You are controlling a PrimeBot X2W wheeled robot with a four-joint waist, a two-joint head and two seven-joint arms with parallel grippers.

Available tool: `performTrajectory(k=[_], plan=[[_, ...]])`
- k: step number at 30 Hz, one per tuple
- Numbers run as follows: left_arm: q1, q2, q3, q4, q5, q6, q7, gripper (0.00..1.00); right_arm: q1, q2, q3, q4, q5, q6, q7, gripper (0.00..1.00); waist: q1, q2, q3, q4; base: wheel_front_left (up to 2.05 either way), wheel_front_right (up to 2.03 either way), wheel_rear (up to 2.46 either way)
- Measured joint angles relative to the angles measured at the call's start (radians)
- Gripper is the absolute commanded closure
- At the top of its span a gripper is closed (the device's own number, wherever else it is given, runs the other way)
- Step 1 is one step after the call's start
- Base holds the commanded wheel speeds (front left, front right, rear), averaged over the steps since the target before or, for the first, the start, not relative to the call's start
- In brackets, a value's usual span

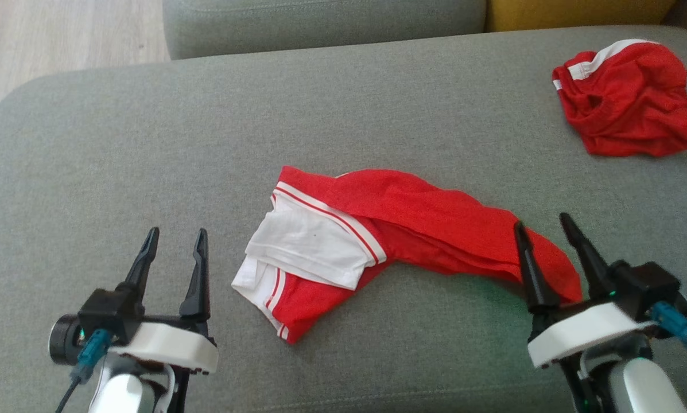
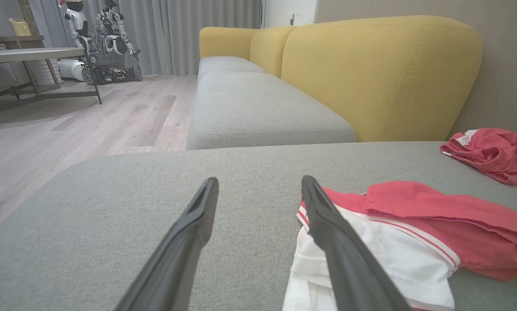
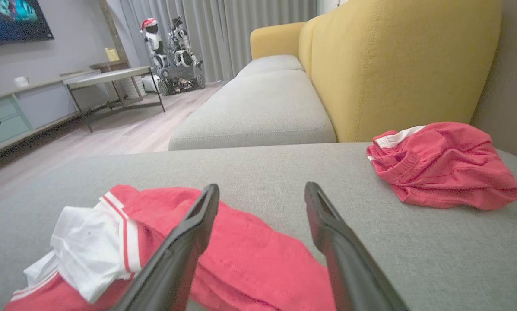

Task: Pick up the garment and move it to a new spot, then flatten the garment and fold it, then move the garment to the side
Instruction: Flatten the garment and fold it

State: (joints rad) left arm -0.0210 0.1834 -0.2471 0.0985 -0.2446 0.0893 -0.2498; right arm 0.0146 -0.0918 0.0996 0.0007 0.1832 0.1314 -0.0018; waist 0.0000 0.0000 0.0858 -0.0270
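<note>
Garment (image 1: 389, 229), red with white trim, lies rumpled mid-cushion on the grey sofa (image 1: 119, 143), its right end beneath the right gripper (image 1: 541, 221) and the left gripper (image 1: 178, 231) just beside it, both spread open and empty. Flattening seems the step in hand, so each gripper should next pinch an end and draw it taut. From the left wrist, a parked robot (image 2: 107, 43) shows across the floor, beyond the head camera's downward frame.

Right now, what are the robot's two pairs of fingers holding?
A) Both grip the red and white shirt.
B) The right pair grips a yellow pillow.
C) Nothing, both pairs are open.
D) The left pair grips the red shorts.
C: the left fingers and the right fingers stand spread with nothing between them, and the red and white shirt lies loose on the grey cushion.
</note>
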Motion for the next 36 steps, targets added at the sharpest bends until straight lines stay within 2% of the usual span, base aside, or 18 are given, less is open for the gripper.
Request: performTrajectory(k=[23, 27, 32, 36], plan=[[0.003, 0.004, -0.028, -0.001, 0.005, 0.016, 0.002, 0.00, 0.016, -0.003, 0.034, -0.006, -0.008, 0.000, 0.016, 0.00, 0.0000, 0.0000, -0.002, 0.020, 0.00, 0.00, 0.00], [-0.011, 0.003, -0.031, -0.002, 0.005, 0.016, 0.002, 0.00, -0.012, -0.029, 0.103, 0.053, -0.008, 0.000, 0.038, 0.00, 0.0000, 0.0000, 0.017, 0.051, 0.00, 0.00, 0.00], [-0.039, -0.004, -0.034, -0.002, 0.005, 0.016, 0.001, 0.00, -0.124, -0.067, 0.200, 0.149, -0.007, 0.000, 0.048, 0.00, 0.0000, 0.0000, 0.048, 0.102, 0.00, 0.00, 0.00], [-0.052, -0.013, -0.035, -0.001, 0.005, 0.016, 0.000, 0.00, -0.178, -0.082, 0.233, 0.209, -0.011, 0.000, 0.051, 0.00, 0.0000, 0.0000, 0.067, 0.131, 0.00, 0.00, 0.00]])
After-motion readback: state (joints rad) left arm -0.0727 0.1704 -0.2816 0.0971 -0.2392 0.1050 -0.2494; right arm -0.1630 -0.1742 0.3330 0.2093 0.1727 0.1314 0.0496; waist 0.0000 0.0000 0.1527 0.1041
